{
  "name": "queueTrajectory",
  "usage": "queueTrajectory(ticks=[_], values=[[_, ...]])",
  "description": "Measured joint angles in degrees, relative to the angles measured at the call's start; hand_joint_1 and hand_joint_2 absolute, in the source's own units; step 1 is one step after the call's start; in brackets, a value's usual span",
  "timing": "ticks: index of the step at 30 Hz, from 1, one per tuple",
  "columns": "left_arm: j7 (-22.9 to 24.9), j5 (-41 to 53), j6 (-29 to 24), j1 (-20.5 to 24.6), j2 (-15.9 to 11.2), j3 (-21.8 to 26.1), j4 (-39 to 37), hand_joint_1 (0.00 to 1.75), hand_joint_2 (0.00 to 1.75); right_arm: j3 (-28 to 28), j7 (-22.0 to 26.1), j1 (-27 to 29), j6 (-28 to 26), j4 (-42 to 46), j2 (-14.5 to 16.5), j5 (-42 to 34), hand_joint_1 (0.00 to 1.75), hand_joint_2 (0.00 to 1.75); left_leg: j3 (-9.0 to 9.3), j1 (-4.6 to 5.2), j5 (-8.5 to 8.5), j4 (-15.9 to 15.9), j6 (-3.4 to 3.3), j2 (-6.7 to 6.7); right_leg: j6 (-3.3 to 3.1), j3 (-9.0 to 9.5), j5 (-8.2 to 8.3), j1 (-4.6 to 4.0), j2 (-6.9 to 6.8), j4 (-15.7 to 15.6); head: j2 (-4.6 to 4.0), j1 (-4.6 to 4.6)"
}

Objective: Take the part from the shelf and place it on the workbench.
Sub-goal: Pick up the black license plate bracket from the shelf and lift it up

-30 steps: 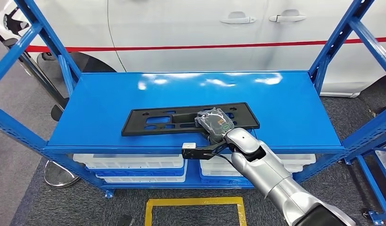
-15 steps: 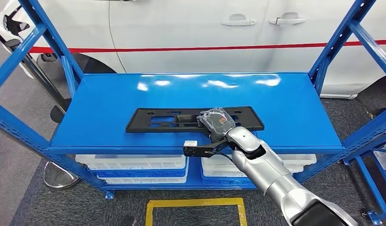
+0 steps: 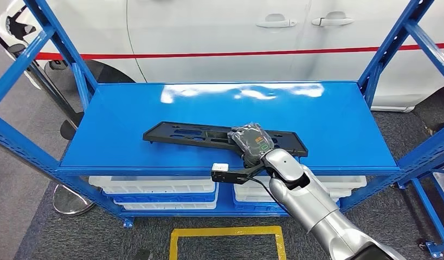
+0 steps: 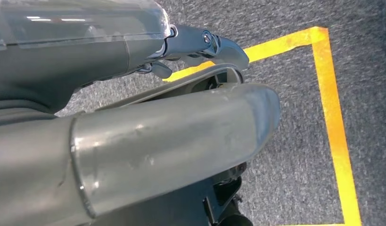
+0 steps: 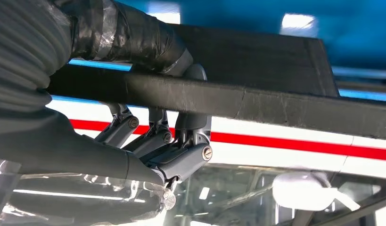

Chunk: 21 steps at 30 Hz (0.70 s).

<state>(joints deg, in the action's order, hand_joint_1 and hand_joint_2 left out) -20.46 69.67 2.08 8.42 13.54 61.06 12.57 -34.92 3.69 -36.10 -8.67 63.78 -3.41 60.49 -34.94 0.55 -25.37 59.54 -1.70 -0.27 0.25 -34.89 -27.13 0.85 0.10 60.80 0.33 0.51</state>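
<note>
Black plastic part (image 3: 208, 135) clamped by right hand (image 3: 252, 142), thumb beneath, fingers (image 5: 181, 155) over, tilted off shelf (image 3: 127, 157) for carrying.

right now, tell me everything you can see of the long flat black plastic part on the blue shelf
The long flat black plastic part is a matte rectangular panel with slots and cut-outs. It sits on the blue metal shelf, slightly skewed and tilted, its near edge looking raised. The right hand grips that edge right of centre, thumb under and fingers over.
</note>
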Motion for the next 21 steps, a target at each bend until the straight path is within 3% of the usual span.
queueTrajectory(ticks=[2, 3, 6, 7, 8, 9, 11, 12, 13, 16, 18, 21], values=[[0.0, -0.2, -0.2, -0.1, 0.0, 0.0, 0.0, 0.0, 0.0, 0.4, 0.0, 0.2, 0.4, 2.4, -0.8, -0.6, 1.75, 1.75, -0.53, -0.13, -0.87, 1.1, 0.59, 0.0, -0.55, 0.0, 0.22, 0.13, 0.0, -0.2, 0.0, 0.01], [0.0, -0.2, -0.2, -0.2, 0.0, 0.0, 0.0, 0.0, 0.0, 0.7, 0.0, 0.2, 0.5, 3.8, -1.2, -1.0, 1.75, 1.75, -1.35, -0.24, -2.09, 2.9, 0.93, 0.01, -0.81, 0.03, 0.32, 0.25, 0.0, -0.4, 0.0, 0.01], [-0.1, -0.5, -0.4, -0.2, -0.1, 0.0, 0.0, 0.0, 0.0, 1.6, 0.0, 0.1, 0.7, 7.8, -2.3, -2.8, 1.75, 1.75, -6.08, -0.7, -6.77, 13.1, 1.78, 0.06, -1.19, 0.03, 0.31, 0.25, -0.02, -0.4, 0.0, 0.03], [-0.1, -0.6, -0.4, -0.2, -0.1, 0.0, 0.0, 0.0, 0.0, 1.9, 0.1, 0.1, 0.8, 8.8, -2.7, -3.5, 1.75, 1.75, -7.29, -0.79, -7.19, 15.4, 1.88, 0.06, -1.22, 0.04, 0.27, 0.22, -0.03, -0.4, 0.0, 0.03], [-0.1, -0.6, -0.4, -0.2, -0.1, 0.0, 0.0, 0.0, 0.0, 2.3, 0.2, 0.1, 0.8, 9.8, -3.1, -4.1, 1.75, 1.75, -7.6, -0.85, -6.49, 15.6, 1.88, 0.06, -1.23, 0.05, 0.23, 0.21, -0.03, -0.4, 0.0, 0.03], [-0.1, -0.6, -0.5, -0.3, -0.1, 0.0, 0.0, 0.0, 0.0, 2.8, 0.3, 0.2, 0.9, 10.8, -3.5, -4.6, 1.75, 1.75, -6.83, -0.88, -4.79, 13.6, 1.77, 0.06, -1.19, 0.11, 0.18, 0.21, 0.01, -0.4, 0.0, 0.03], [-0.1, -0.6, -0.6, -0.2, -0.1, 0.0, 0.0, 0.0, 0.0, 3.8, 0.6, 0.2, 0.8, 12.7, -3.9, -5.5, 1.75, 1.75, -3.37, -0.77, -0.74, 6.1, 1.3, 0.03, -1.0, 0.29, 0.01, 0.19, 0.12, -0.4, 0.0, 0.03], [-0.1, -0.6, -0.6, -0.2, -0.1, 0.0, 0.0, 0.0, 0.0, 4.3, 0.7, 0.1, 0.8, 13.5, -4.1, -5.8, 1.75, 1.75, -1.86, -0.6, 0.45, 2.9, 1.03, 0.01, -0.83, 0.34, -0.03, 0.16, 0.19, -0.5, 0.0, 0.03], [-0.2, -0.6, -0.6, -0.1, -0.2, 0.0, 0.0, 0.0, 0.0, 4.6, 0.8, 0.2, 0.8, 14.1, -4.3, -5.9, 1.75, 1.75, -0.93, -0.42, 0.81, 0.9, 0.74, -0.03, -0.61, 0.3, -0.02, 0.14, 0.23, -0.5, 0.0, 0.02], [-0.2, -0.7, -0.7, -0.1, -0.2, 0.0, 0.0, 0.0, 0.0, 5.1, 0.9, 0.5, 0.7, 15.4, -4.8, -6.2, 1.75, 1.75, -0.33, -0.29, 0.56, -0.8, -0.09, -0.08, 0.29, 0.22, 0.09, 0.2, 0.19, -1.0, 0.0, 0.02], [-0.4, -0.7, -0.7, -0.1, -0.2, 0.0, 0.0, 0.0, 0.0, 5.5, 1.1, 0.6, 0.4, 16.3, -5.2, -6.7, 1.75, 1.75, 0.28, -0.43, 0.99, -2.0, -0.68, -0.03, 0.67, -0.45, -1.18, 0.21, 0.13, 0.6, 0.0, 0.01], [-1.1, -0.8, -0.6, 0.0, -0.2, 0.0, 0.0, 0.0, 1.31, 6.2, 1.9, 1.2, -0.7, 17.3, -5.6, -8.6, 1.75, 1.75, 0.61, -0.3, 1.08, -2.3, -1.27, 0.05, 0.74, -5.2, -5.78, 0.05, 0.11, 10.1, 0.0, -0.01]])
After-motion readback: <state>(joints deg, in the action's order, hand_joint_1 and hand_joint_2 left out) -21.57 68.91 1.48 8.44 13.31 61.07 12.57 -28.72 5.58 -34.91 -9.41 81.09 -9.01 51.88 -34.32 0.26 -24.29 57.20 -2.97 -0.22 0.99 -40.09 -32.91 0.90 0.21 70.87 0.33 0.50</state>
